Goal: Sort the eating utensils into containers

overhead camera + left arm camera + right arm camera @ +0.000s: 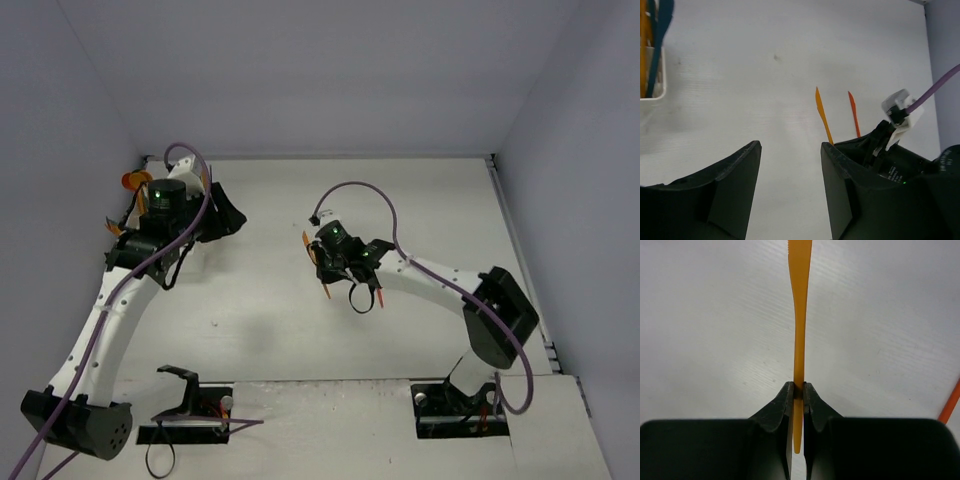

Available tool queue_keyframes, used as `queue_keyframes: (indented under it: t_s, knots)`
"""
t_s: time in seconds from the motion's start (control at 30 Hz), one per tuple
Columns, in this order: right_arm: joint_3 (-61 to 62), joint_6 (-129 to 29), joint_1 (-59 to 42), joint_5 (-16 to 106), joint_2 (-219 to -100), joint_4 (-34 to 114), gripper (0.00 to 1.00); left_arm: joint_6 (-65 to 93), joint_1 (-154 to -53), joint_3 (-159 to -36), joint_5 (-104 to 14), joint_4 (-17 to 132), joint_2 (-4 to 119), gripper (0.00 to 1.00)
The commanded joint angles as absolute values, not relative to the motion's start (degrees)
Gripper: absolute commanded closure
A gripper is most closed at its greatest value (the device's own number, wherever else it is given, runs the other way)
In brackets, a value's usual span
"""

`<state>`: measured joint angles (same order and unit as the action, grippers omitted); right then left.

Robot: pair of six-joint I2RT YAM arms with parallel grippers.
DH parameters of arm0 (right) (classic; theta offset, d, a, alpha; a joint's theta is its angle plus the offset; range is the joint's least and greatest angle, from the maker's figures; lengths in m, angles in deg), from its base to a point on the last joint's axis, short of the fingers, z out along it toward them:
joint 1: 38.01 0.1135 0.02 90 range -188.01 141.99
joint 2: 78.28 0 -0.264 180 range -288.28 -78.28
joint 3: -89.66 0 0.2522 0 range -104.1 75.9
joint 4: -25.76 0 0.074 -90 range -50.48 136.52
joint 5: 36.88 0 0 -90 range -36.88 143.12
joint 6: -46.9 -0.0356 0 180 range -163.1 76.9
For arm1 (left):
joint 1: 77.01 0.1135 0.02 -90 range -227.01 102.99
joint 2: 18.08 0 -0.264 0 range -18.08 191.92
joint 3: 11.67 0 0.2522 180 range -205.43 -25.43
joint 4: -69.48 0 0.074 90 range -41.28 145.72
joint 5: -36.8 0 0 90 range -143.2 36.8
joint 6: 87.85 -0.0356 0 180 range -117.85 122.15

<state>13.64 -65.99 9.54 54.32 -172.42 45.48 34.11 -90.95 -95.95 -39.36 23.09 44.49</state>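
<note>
Far left corner of the table point(420, 200), tight against the side and back walls: a white bin point(652, 95), with standing utensils point(658, 40) in orange and teal leaning over its rim. Little room to move there, walls close on two sides.

Near the bin, the left gripper point(790, 150): fingers about half apart, gripping nothing, only tabletop showing in the gap.

From there toward mid-table, a broad stretch of bare white surface, open on the near and far sides alike.

Mid-table, the right gripper point(798, 388): fingers pressed tight on the thin handle of an orange utensil point(800, 315), pinched near one end, the long part running straight out past the tips. Cannot tell whether raised or touching the surface.

Just right of that, a red stick point(950, 402), apart from the fingers and cut off by the frame's edge in the wrist view.

Above the right wrist, a purple cable point(365, 190) arching toward the back.

Further right, bare surface out to the table's right edge and side wall, well apart from both loose pieces.
</note>
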Motion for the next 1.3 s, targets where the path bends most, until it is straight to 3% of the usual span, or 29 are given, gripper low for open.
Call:
queue_keyframes:
  t_s: [0.0, 0.63, 0.7, 0.9, 0.93, 1.2, 1.27]
  knots:
    - [9.4, -64.9, 9.6, 49.2, -162.9, 37.2, 1.00, 40.6, -94.0, -95.3, -37.3, 29.3, 42.9, 0.52]
    - [8.8, -61.6, 11.6, 42.5, -154.4, 29.9, 1.00, 44.5, -107.0, -98.3, -44.2, 42.3, 51.4, 0.53]
    - [8.9, -61.6, 11.6, 42.5, -154.2, 29.8, 1.00, 44.3, -108.2, -98.5, -45.3, 42.6, 52.2, 0.61]
    - [9.5, -61.8, 11.6, 42.7, -154.0, 29.6, 1.00, 44.1, -109.7, -98.4, -46.3, 44.3, 52.5, 0.97]
    - [9.5, -61.8, 11.6, 43.0, -154.0, 29.7, 0.99, 44.0, -109.7, -98.3, -46.3, 44.5, 52.4, 0.99]
    - [10.1, -61.8, 11.4, 46.6, -153.2, 30.0, 0.54, 38.8, -109.6, -98.7, -50.6, 41.9, 50.6, 1.00]
    - [10.5, -61.5, 10.9, 47.1, -152.8, 30.8, 0.49, 35.0, -109.4, -101.2, -52.9, 39.0, 50.6, 1.00]
